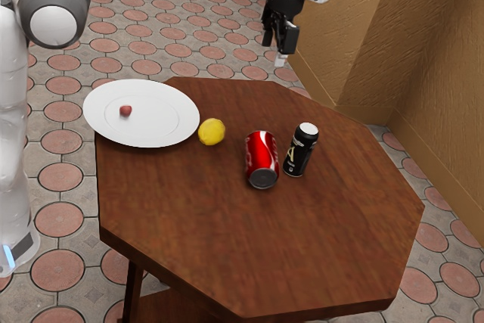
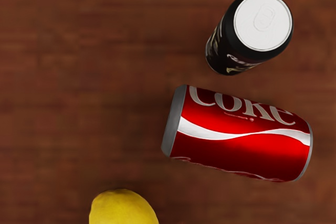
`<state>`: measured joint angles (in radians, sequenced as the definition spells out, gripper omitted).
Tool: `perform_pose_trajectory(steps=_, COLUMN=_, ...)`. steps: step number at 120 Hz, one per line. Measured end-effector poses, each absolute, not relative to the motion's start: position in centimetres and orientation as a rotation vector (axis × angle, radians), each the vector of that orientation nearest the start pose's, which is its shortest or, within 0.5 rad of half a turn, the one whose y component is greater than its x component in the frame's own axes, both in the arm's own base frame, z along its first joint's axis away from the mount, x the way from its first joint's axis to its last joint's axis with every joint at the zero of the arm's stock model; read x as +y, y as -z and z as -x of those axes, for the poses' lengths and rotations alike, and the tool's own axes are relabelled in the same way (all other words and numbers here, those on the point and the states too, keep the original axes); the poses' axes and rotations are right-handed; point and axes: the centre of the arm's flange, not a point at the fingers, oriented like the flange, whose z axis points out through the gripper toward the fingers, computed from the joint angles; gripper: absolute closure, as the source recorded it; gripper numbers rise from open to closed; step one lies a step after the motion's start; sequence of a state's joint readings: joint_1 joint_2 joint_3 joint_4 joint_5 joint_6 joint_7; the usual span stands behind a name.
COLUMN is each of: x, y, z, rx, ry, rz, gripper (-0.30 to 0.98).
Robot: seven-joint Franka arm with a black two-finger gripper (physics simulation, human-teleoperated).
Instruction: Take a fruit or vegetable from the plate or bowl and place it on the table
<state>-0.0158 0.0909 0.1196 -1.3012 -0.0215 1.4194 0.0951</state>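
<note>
Main hazard: picking the wrong thing. The lemon (image 1: 212, 131) already sits on the table (image 1: 333, 240), just beside the plate (image 1: 168, 135), and is the bigger, brighter target. The task's piece looks to be the small reddish fruit (image 1: 125, 110), resting on the plate away from its centre, on the side away from the lemon.

Second hazard: the fruit's size. A slightly off-centre descent could pinch nothing, or knock it rolling across the smooth dish. Pressing too low could tip the plate, whose outer rim appears to reach past the table's edge. A low sweep toward it might bump the lemon, the red can (image 1: 262, 160) lying on its side, or the upright black can (image 1: 301, 149).

Pose: gripper (image 1: 274, 52) hangs high, pointing down, its two fingers apart with nothing between them. Wrist view looks down on both cans and part of the lemon, so the hand is well off the plate. Judgement: approach not begun in earnest; it likely calls for drawing back toward the arm's base at height, then lowering straight.
</note>
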Motion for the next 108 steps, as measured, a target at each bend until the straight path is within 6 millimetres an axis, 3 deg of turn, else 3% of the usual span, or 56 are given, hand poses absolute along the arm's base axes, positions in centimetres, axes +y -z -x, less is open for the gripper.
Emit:
perform_pose_trajectory(steps=40, x=4.8, y=-68.8, z=-56.3, rx=0.013, ry=0.059, rz=3.148, gripper=0.00)
perform_pose_trajectory(steps=56, x=4.0, y=-68.0, z=-56.7, rx=0.037, ry=0.036, rz=3.151, gripper=0.00)
perform_pose_trajectory(steps=67, x=4.4, y=-66.3, z=-57.7, rx=0.024, ry=-0.010, rz=3.153, gripper=0.00)
perform_pose_trajectory(steps=85, x=4.5, y=-65.6, z=-58.0, rx=0.022, ry=-0.026, rz=3.169, gripper=0.00)
perform_pose_trajectory(steps=100, x=1.8, y=-65.6, z=-56.2, rx=0.076, ry=-0.054, rz=3.181, gripper=0.00)
perform_pose_trajectory(steps=108, x=1.2, y=-63.8, z=-55.2, rx=0.077, ry=-0.119, rz=3.179, gripper=0.00)
